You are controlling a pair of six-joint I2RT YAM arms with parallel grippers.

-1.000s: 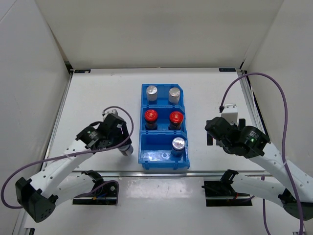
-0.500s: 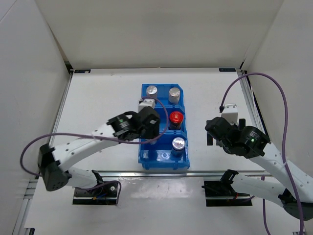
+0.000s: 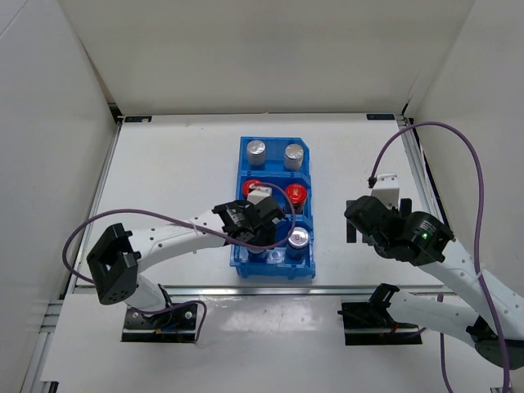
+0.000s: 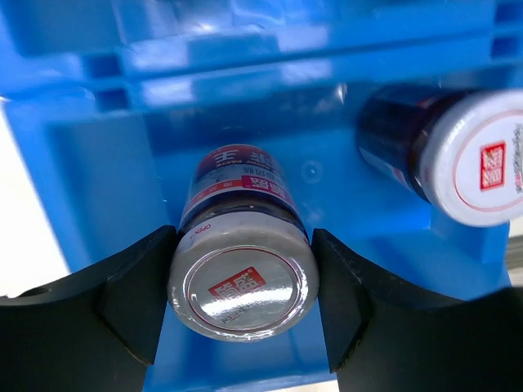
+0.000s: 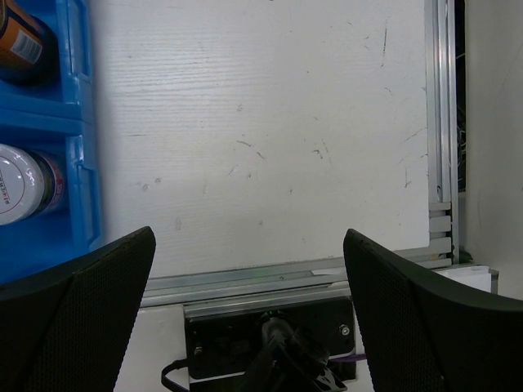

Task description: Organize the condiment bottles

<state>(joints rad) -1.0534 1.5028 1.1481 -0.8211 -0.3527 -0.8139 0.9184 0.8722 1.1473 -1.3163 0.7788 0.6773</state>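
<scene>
My left gripper [image 4: 243, 294] is shut on a short grey bottle with a silver cap [image 4: 243, 284], held over the left side of the near compartment of the blue bin [image 4: 98, 171]. In the top view the left gripper [image 3: 259, 237] hides this bottle. A second short silver-capped bottle [image 3: 299, 238] stands in the same compartment and also shows in the left wrist view [image 4: 474, 155]. Two red-capped bottles [image 3: 295, 195] are in the middle compartment, and two taller silver-capped bottles [image 3: 256, 149] are in the far one. My right gripper [image 5: 249, 310] is open and empty, to the right of the bin.
The blue bin [image 3: 239, 164] stands mid-table; its right wall [image 5: 78, 122] shows in the right wrist view. The table's metal front rail [image 5: 270, 282] runs below the right gripper. White walls enclose the table on three sides.
My left arm has carried the short grey bottle from the table left of the bin, over the bin, down into the near compartment. The right arm has not moved.
</scene>
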